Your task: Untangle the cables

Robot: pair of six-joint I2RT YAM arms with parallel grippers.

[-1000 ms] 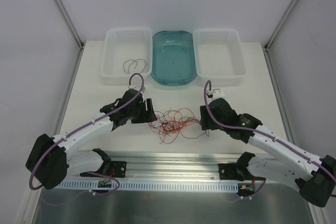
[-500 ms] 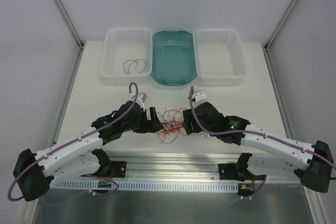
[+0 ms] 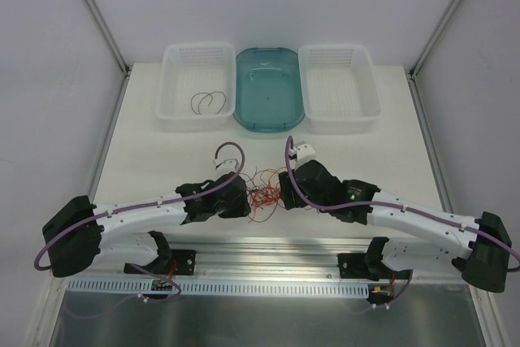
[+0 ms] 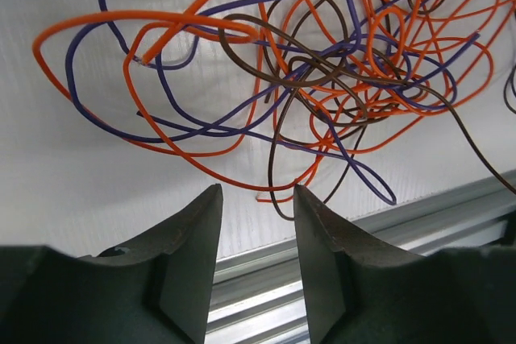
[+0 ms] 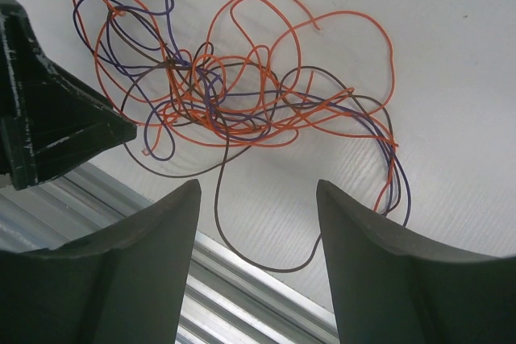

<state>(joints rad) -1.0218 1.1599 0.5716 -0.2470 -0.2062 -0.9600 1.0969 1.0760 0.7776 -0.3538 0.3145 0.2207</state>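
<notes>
The cables (image 3: 262, 193) lie as one tangle of thin orange, purple and brown wires on the white table, between my two grippers. In the left wrist view the tangle (image 4: 322, 78) spreads just beyond my left gripper (image 4: 256, 191), which is open with nothing between its fingers. An orange loop and a brown loop end just ahead of its tips. My right gripper (image 5: 258, 187) is open wide above a brown loop (image 5: 266, 267) that trails from the tangle (image 5: 226, 102). In the top view the left gripper (image 3: 240, 203) and right gripper (image 3: 284, 190) flank the heap closely.
At the back stand a white basket (image 3: 175, 79) holding one dark cable (image 3: 210, 101), a teal tray (image 3: 269, 111) and a second white basket (image 3: 366, 79). An aluminium rail (image 3: 268, 249) runs along the near table edge, close under both grippers. The left gripper's finger (image 5: 64, 126) shows in the right wrist view.
Both arms have closed in on the tangle from either side. The left gripper has swung toward the near edge, and its jaws widened and then narrowed. The right gripper's jaws kept their width.
</notes>
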